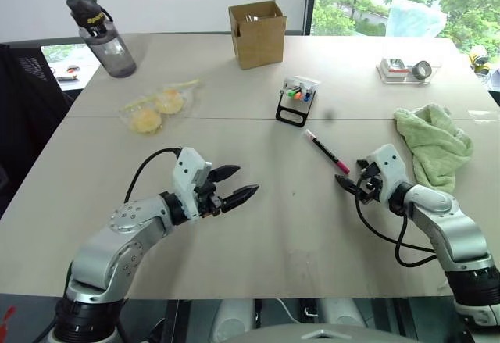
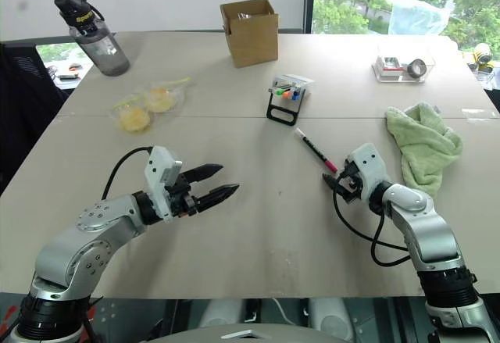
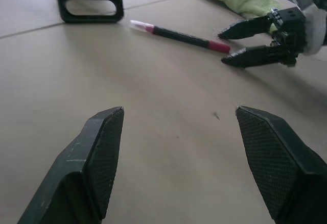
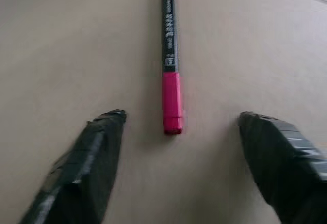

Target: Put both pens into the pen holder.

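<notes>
One pen [image 1: 326,151], dark with a magenta cap, lies flat on the table [image 1: 273,226], its white tip toward the holder [image 1: 296,101] and its cap end toward the right claw [image 1: 349,184]. That claw sits low over the table just short of the cap, fingers spread and holding nothing; the pen lines up with the gap between them. The left claw [image 1: 238,186] hovers well apart from the pen, fingers spread wide and empty. The holder stands tilted beyond the pen, coloured caps showing in its top. A green cloth [image 1: 433,141] lies near the right arm.
</notes>
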Tool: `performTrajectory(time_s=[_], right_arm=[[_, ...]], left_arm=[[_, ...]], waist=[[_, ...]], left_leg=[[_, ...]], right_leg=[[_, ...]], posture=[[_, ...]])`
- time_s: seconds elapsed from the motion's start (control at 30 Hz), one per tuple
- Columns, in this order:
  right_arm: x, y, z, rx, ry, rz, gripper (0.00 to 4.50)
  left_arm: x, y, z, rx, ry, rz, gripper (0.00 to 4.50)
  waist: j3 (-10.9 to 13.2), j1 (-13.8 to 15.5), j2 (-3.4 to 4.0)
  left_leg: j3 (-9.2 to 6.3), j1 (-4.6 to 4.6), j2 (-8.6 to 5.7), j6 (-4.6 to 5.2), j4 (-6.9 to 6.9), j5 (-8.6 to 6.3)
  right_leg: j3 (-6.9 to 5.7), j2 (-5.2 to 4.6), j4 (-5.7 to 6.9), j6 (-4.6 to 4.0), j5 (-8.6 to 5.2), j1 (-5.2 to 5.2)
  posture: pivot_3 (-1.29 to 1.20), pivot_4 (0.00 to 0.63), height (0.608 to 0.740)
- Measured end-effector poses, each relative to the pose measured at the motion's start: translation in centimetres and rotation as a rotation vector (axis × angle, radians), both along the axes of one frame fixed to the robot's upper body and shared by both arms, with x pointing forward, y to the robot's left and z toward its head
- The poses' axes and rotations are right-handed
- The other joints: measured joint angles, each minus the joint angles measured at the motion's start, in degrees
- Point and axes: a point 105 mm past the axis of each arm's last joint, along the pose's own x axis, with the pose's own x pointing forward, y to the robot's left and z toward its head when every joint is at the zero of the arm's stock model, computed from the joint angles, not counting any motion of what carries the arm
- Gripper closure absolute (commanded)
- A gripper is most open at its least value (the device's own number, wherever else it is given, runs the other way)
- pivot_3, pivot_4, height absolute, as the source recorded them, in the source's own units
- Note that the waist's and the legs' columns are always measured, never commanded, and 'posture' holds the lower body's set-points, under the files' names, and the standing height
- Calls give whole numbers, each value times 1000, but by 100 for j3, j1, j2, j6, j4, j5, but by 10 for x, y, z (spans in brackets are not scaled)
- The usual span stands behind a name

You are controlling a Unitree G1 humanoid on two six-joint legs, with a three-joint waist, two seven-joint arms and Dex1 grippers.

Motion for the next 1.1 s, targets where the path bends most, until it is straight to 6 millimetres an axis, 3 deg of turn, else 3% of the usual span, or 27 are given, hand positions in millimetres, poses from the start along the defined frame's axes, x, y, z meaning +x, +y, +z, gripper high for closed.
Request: performTrajectory(time_s=[0.1, 0.17, 0.2, 0.57, 0.67, 0.87, 1.1], right_arm=[[-5, 0, 0, -13, 13, 3, 3385], [-6, 1, 1, -11, 10, 5, 4242], [-6, 1, 2, -11, 6, 7, 4457], [-9, 0, 5, 13, -43, 22, 4457], [-21, 7, 11, 65, -102, 120, 4457], [-38, 36, 38, 196, -238, 303, 4457], [-55, 55, 50, 300, -297, 452, 4457]], left_arm=[[4, 3, -4, 2, 10, 5, 858], [8, 4, -1, 0, -1, 2, 858], [9, 4, 0, 0, -7, 0, 858], [11, -3, -1, -55, -18, -3, 858], [19, -12, 19, -369, 8, 57, 858], [28, -15, 53, -752, 67, 82, 858], [35, -23, 51, -844, 160, 79, 858]], waist=[[-1, 34, -2], [-1, 34, -2], [-1, 33, -2], [-1, 29, -3], [3, 60, -9], [7, 23, -18], [6, 30, -20]], left_leg=[[-5, -6, -4, 1, 7, 0], [-4, -11, -6, 2, 8, -1], [-4, -12, -6, 3, 8, -1], [-4, -14, -5, 3, 6, -1], [-12, -20, -4, 3, 14, -2], [-12, -12, -4, 3, 21, -1], [-13, -13, -6, 1, 30, -1]], right_leg=[[2, 8, 1, 1, -1, -1], [5, 10, -2, 2, -1, -2], [5, 9, -3, 2, -1, -2], [7, 10, -5, 4, -1, -3], [1, 9, -5, 6, -1, -2], [5, 12, 7, 6, 0, 1], [4, 17, 9, 5, 0, 3]], posture=[[0, 150, 736], [0, 150, 736], [0, 150, 736], [0, 150, 736], [0, 150, 736], [0, 150, 736], [0, 150, 736]])
